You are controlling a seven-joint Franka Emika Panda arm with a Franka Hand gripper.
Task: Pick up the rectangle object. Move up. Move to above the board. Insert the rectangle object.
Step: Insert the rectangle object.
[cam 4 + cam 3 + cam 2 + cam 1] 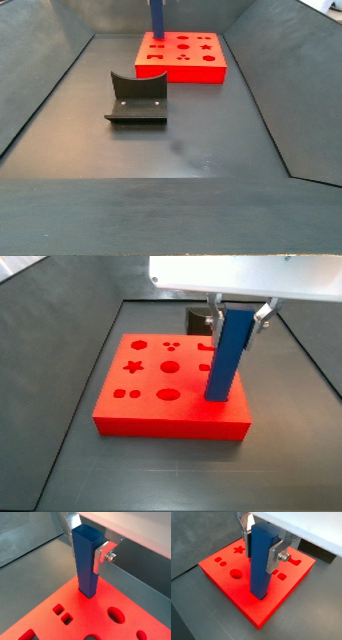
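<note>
Pincer-held rectangle object upright in board hole.

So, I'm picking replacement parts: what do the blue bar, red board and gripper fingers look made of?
Blue bar: likely plastic, matte, flat closed top.
Red board: probably plastic too, uniform matte colour, clean cut-outs.
Gripper fingers: metal, by their silver sheen and bolt, clamped near the bar's top.

Gripper fingers clamp bar; board below
</note>
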